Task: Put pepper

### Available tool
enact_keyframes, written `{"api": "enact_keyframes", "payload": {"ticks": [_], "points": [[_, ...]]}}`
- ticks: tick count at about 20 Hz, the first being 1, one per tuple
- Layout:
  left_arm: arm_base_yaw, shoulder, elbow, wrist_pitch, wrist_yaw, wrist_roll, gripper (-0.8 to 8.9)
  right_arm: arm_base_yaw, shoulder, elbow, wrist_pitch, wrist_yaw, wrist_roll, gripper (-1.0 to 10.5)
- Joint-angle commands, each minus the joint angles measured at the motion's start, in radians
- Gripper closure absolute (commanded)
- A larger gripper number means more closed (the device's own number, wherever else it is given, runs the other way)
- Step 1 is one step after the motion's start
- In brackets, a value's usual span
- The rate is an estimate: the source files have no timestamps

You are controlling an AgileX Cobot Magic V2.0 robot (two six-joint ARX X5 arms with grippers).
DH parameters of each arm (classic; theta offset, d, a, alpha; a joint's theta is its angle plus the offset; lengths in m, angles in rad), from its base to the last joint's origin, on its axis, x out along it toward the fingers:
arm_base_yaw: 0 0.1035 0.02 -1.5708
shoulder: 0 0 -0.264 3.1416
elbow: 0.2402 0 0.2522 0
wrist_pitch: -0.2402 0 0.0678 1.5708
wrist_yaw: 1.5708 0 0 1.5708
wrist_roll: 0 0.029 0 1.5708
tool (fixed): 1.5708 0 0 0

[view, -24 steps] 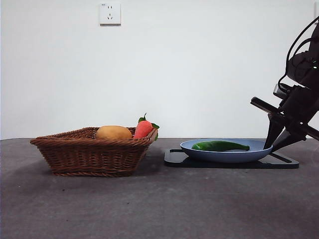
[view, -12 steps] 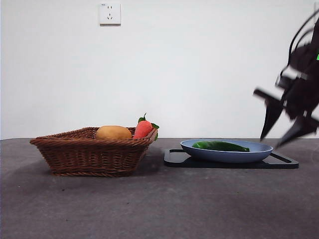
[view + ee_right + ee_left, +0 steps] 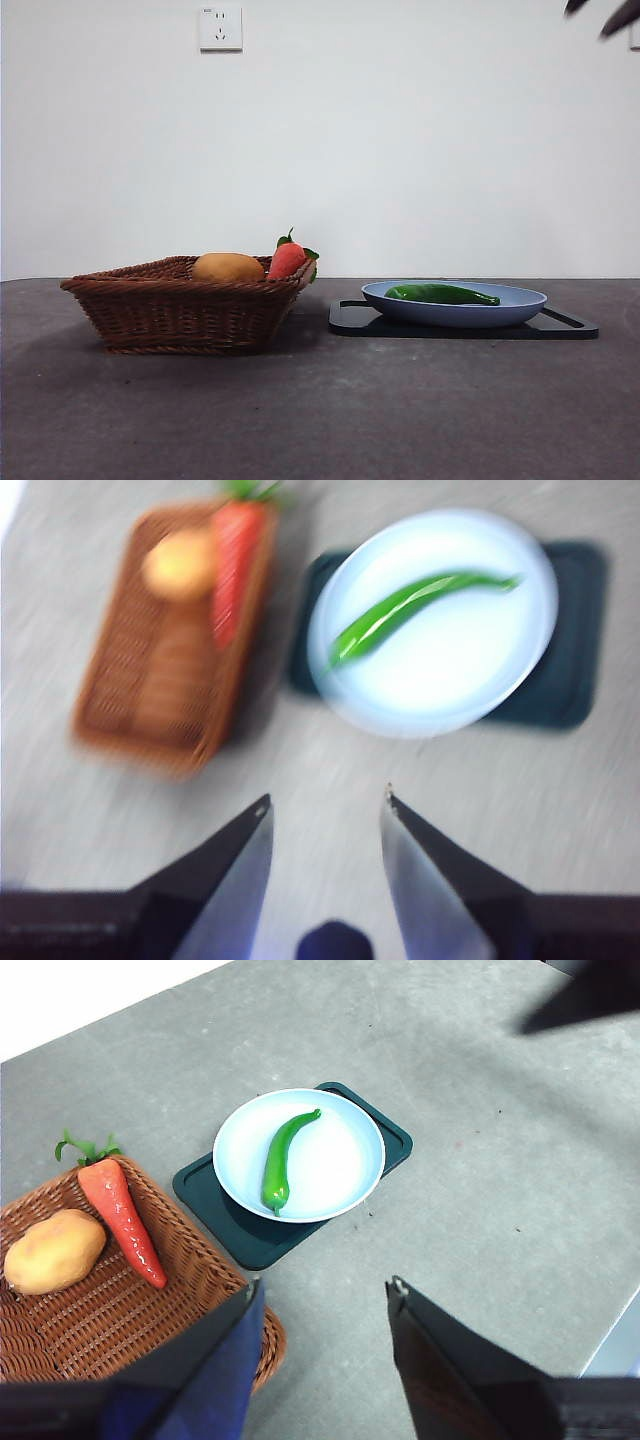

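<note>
**Lead:** What has changed at your end?

**Me:** A second ago I had the right pincer (image 3: 325, 815) down at the right-hand end of the plate (image 3: 520, 300), its tip at the rim. Now it is up and away; from the front I see only two dark tips at the top corner. Its jaws stand apart with nothing between them. The picture from that wrist is smeared, so I judge the arm is in motion.

**Lead:** And the pepper?

**Me:** The pepper (image 3: 441, 294) lies flat in the plate, lengthwise, lying just where it did a second ago. The plate sits on a dark tray (image 3: 352, 317). I read that as the placing done and the arm withdrawing.

**Lead:** The other arm?

**Me:** The left pincer (image 3: 325, 1310) waits high over the counter (image 3: 320, 410), jaws parted and empty.

**Lead:** Room to move?

**Me:** On the near side of the plate the counter is bare right up to the camera. Beside the plate, just apart from the tray, stands the basket (image 3: 180, 310) with a potato (image 3: 228, 267) and a carrot (image 3: 287, 259); the carrot leans at the rim nearest the plate, so that is the tight side. Beyond the plate is bare counter, then the wall with a socket (image 3: 221, 27) high up.
</note>
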Motion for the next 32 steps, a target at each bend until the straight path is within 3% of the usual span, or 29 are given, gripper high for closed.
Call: {"api": "enact_keyframes", "payload": {"ticks": [1,7,10,11,28,32], "points": [[-0.01,0.006,0.016,0.003,-0.001,0.016,5.94,0.03,-0.061,0.018,-0.087,-0.001,-0.041,7.5],[-0.01,0.006,0.016,-0.023,0.001,0.015,5.98,0.077,-0.188,0.018,-0.234,0.0,-0.082,7.6],[-0.01,0.006,0.016,-0.035,0.002,0.014,7.54,0.077,-0.193,0.018,-0.25,0.0,-0.127,9.3],[-0.01,0.006,0.016,-0.035,0.002,0.014,8.15,0.077,-0.193,0.018,-0.262,0.0,-0.156,9.4],[-0.01,0.006,0.016,-0.023,0.002,0.011,8.06,0.075,-0.193,0.018,-0.259,0.003,-0.151,9.4],[0.053,-0.009,0.016,0.069,-0.034,0.12,8.06,0.075,-0.193,0.018,-0.259,0.003,-0.151,9.4]]}}
